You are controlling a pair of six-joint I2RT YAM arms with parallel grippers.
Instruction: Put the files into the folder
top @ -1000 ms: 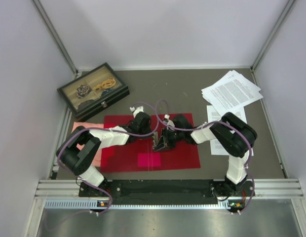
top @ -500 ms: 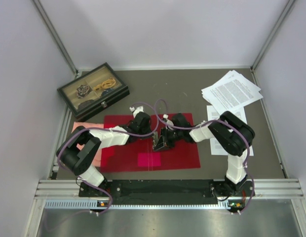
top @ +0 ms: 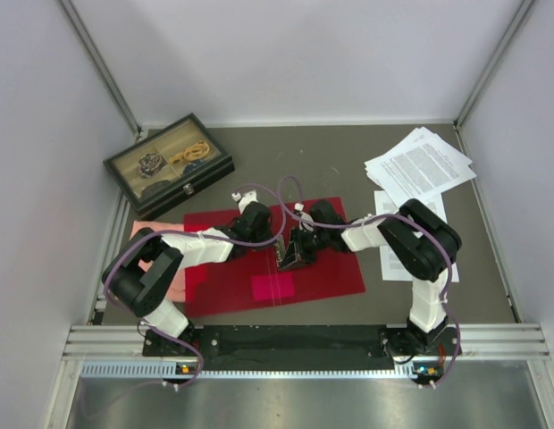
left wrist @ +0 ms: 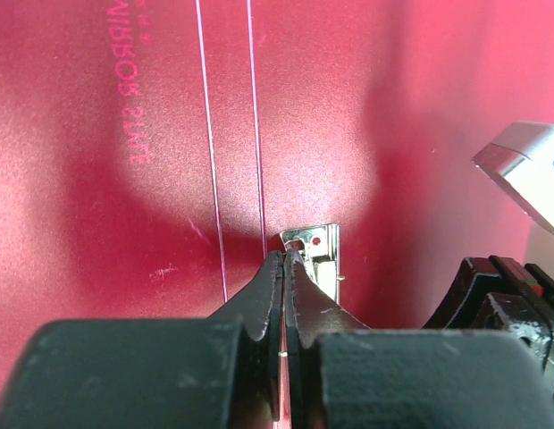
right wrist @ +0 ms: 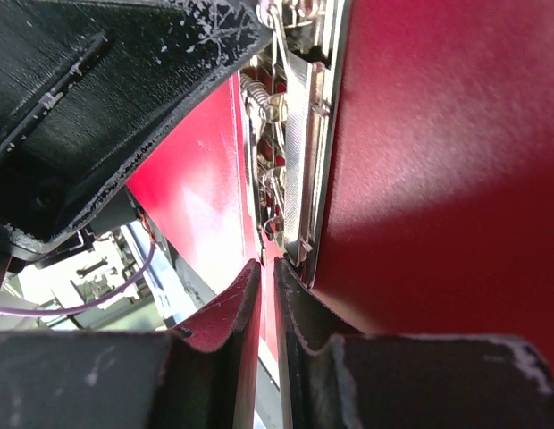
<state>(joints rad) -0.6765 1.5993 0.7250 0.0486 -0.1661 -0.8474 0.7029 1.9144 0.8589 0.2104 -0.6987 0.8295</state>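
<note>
Both arms are reaching low over the glossy red folder [top: 331, 277]. The left claw [left wrist: 283, 257] is pressing together beside its shiny metal clip [left wrist: 314, 243]. Whether the right claw [right wrist: 268, 268] is pinching anything, I cannot tell.

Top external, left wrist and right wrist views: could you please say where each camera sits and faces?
Top external: above and behind the arms, looking down at the flat red folder and white printed paper sheets; both arms show, bases at the bottom.
Left wrist: on the left gripper, looking along its shut black fingers at the folder's silver metal clip.
Right wrist: on the right gripper, looking along its fingers at the same clip, edge-on.
Shared: both wrist views show folder and clip.
</note>
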